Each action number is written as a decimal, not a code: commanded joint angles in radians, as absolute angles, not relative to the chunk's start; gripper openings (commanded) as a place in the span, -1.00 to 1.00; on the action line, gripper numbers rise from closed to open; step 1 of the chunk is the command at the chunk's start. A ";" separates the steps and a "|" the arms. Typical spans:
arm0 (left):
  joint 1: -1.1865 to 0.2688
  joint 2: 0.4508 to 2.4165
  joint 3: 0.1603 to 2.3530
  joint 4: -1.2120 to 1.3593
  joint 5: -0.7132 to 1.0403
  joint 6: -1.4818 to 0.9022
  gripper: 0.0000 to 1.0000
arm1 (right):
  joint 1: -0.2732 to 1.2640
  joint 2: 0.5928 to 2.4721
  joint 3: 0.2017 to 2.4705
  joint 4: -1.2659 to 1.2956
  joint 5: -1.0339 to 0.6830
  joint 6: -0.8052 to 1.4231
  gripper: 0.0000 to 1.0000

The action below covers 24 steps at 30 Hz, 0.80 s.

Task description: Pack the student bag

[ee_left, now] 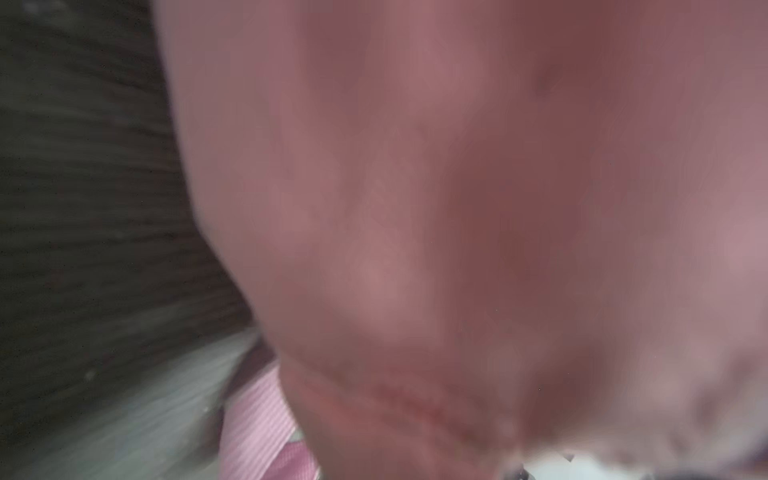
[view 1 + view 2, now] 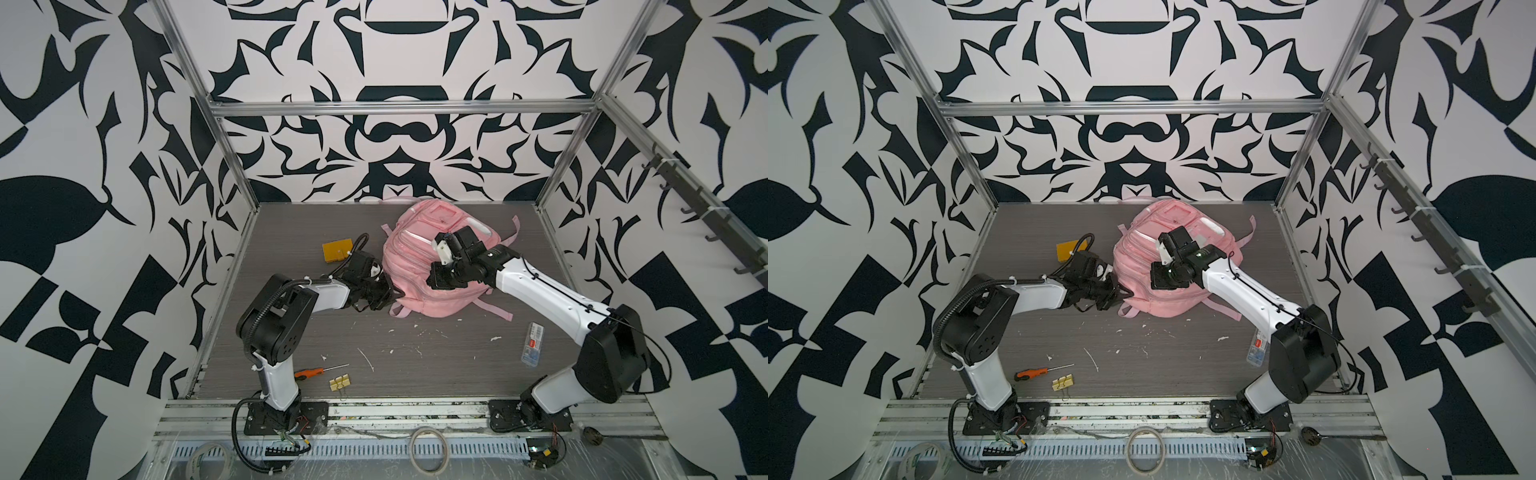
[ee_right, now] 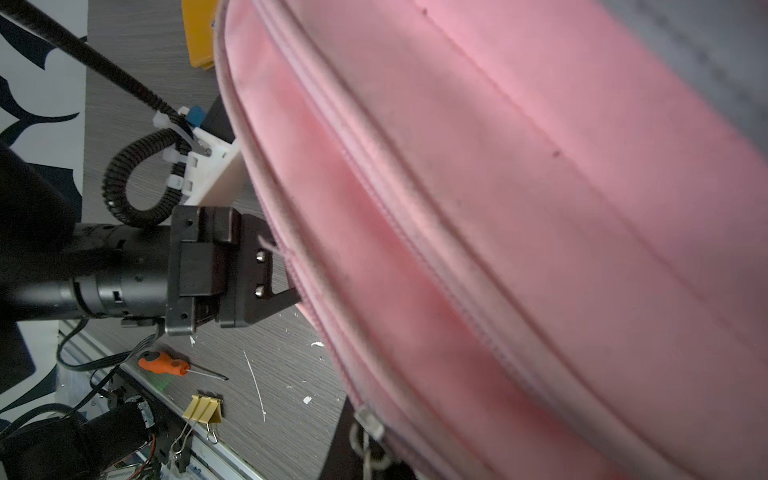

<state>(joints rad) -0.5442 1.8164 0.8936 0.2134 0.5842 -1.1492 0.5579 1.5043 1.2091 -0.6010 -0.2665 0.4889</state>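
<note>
The student bag [image 2: 415, 232] is lying toward the back of the table [image 2: 415, 353]. The left gripper [image 3: 286, 286] is clenched tight against its side piping, can't tell if it's pinching fabric. The right gripper [image 2: 438, 280] is closed too, pressed on top of the bag.

Lab test cell, aluminium frame [image 2: 399, 109]

Black-and-white patterned walls [image 2: 399, 137] all round, aluminium frame [image 2: 399, 109] crossing upper centre, grey wood-grain tabletop [image 2: 436, 365] with white flecks lower centre, and what looks like a dark hook rail [image 2: 706, 207] at right edge.
</note>
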 commanded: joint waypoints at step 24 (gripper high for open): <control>-0.256 1.700 0.816 0.313 0.650 -1.110 -1.00 | -0.020 1.361 1.071 -0.730 -0.284 0.263 -1.00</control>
